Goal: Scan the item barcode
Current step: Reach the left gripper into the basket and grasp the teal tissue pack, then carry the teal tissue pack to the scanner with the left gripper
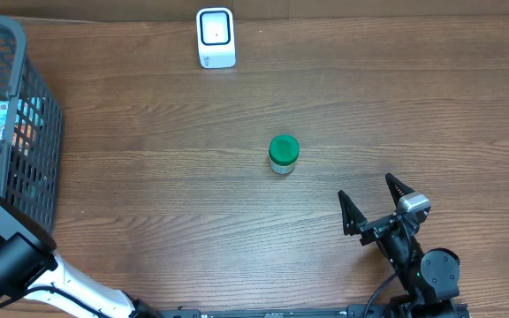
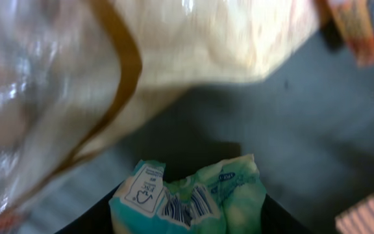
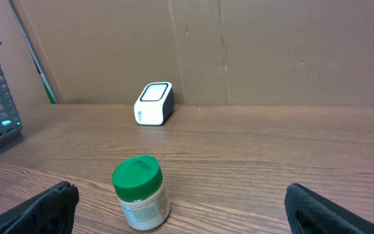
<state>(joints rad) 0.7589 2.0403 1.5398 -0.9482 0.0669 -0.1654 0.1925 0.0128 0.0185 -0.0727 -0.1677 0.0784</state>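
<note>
The left pincer [image 2: 187, 224] is inside the basket [image 1: 38, 132] at the left edge of the desk [image 1: 148, 203]. A crumpled teal packet [image 2: 187, 198], barcode showing, lies between its fingers beside a clear bag [image 2: 76, 65]; whether it is clamped cannot be told. The scanner [image 1: 216, 37] stands at the far edge. A green-lidded jar [image 1: 284, 153] stands mid-desk. The right pincer [image 1: 365, 185] is spread wide and empty, apart from the jar.

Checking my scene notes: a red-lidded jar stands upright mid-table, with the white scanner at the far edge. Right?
The jar has a green lid, not red; the right wrist view shows it. Otherwise right: upright mid-table, white scanner at the far edge.
</note>
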